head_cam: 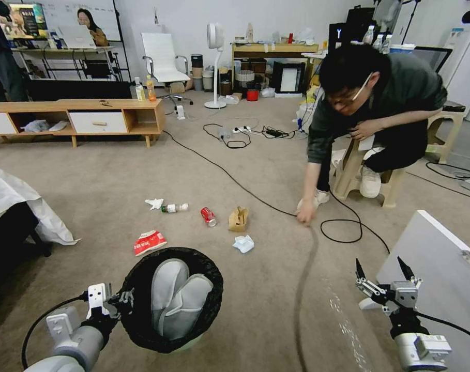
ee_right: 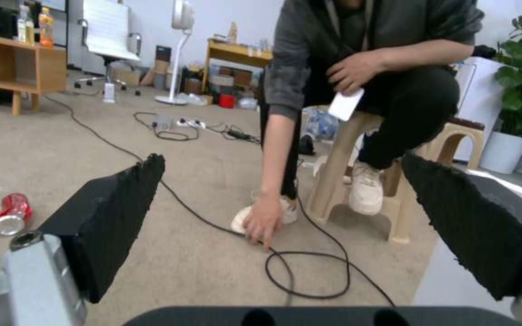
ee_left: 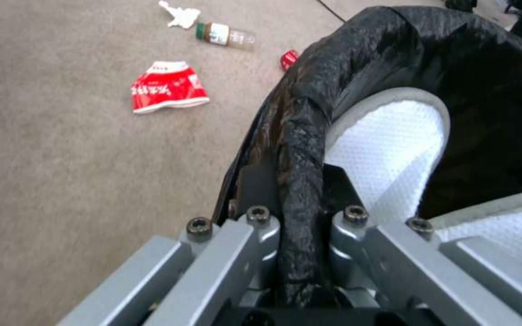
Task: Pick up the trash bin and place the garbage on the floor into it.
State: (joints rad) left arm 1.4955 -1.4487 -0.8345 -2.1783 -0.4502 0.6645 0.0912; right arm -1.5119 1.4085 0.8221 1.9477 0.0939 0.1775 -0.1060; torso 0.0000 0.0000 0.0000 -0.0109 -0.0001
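The trash bin (head_cam: 213, 290), lined with a black bag, hangs low in front of me with two white slippers inside. My left gripper (head_cam: 120, 300) is shut on its left rim; the bag-covered rim (ee_left: 300, 149) runs between its jaws (ee_left: 297, 199). The garbage lies on the floor beyond: a red-white wrapper (head_cam: 149, 242) (ee_left: 167, 87), a white tissue (head_cam: 154, 203), a small bottle (head_cam: 174, 207) (ee_left: 224, 34), a red can (head_cam: 208, 216) (ee_right: 11, 215), a brown paper bag (head_cam: 239, 218) and another tissue (head_cam: 244, 243). My right gripper (head_cam: 383, 276) (ee_right: 285, 190) hovers open at the lower right, holding nothing.
A black cable (head_cam: 245, 188) crosses the carpet and loops (head_cam: 343, 230) right of the litter. A white panel (head_cam: 441, 279) stands beside my right gripper. A white-draped object (head_cam: 17, 206) is at the left and a low wooden cabinet (head_cam: 90, 119) stands behind.
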